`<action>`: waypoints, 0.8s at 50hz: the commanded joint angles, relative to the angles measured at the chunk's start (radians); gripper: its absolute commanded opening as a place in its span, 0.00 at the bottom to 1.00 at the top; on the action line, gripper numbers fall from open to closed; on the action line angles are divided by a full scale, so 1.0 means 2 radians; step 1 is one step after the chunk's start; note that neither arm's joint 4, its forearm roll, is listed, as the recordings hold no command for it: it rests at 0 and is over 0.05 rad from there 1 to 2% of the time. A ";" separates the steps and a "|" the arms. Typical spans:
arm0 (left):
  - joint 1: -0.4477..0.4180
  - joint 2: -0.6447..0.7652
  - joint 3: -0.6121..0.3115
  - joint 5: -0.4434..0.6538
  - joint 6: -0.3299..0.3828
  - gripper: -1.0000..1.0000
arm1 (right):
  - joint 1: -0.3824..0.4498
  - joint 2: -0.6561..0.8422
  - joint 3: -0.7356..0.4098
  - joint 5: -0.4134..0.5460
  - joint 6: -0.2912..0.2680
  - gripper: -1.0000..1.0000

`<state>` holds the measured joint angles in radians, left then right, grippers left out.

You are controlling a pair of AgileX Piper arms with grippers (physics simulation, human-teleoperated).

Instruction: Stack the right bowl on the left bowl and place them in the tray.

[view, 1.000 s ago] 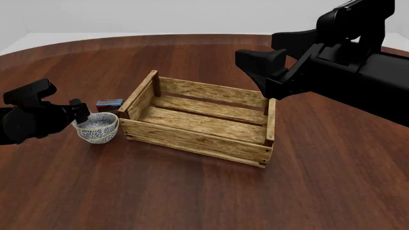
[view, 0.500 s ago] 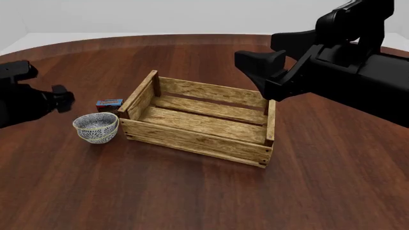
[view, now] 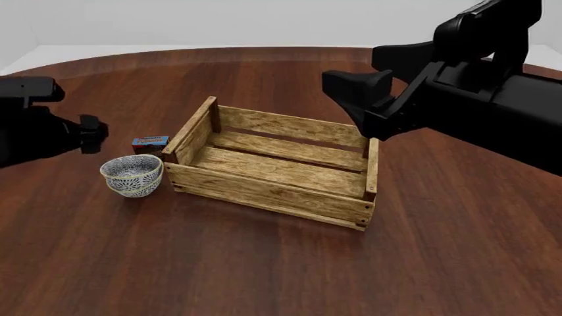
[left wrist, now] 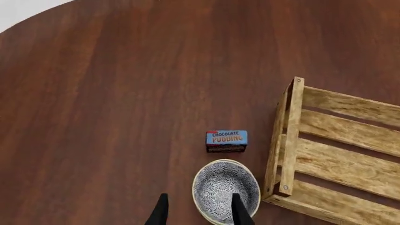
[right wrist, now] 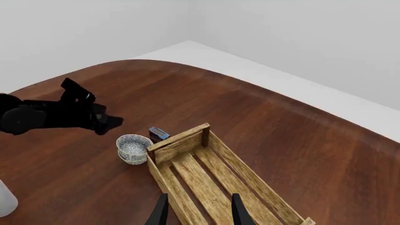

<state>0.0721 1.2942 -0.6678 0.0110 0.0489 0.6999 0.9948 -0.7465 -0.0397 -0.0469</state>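
Shifted slightly toward the bowls since half a second ago: left gripper point(left wrist: 198, 216), fingers apart, empty, hovering above. Stacked bowls point(view: 133, 176) on the table just beside the tray point(view: 274, 164), not yet inside. Best gripped by the rim, lifted clear over the near slat. Right gripper point(right wrist: 197, 211) parted, empty, above the tray.

Right tool point(right wrist: 196, 211), fingers parted, above the tray point(right wrist: 216, 180); stacked bowls point(right wrist: 134, 149) and small box point(right wrist: 157, 133) beside the tray's end.
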 commanded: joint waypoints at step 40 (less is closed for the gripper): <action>-0.009 0.098 -0.044 0.002 0.101 1.00 | 0.001 0.006 0.001 -0.003 -0.002 1.00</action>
<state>0.0600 1.4767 -0.7569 0.0237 0.2465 0.7016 1.0047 -0.7455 -0.0451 -0.0506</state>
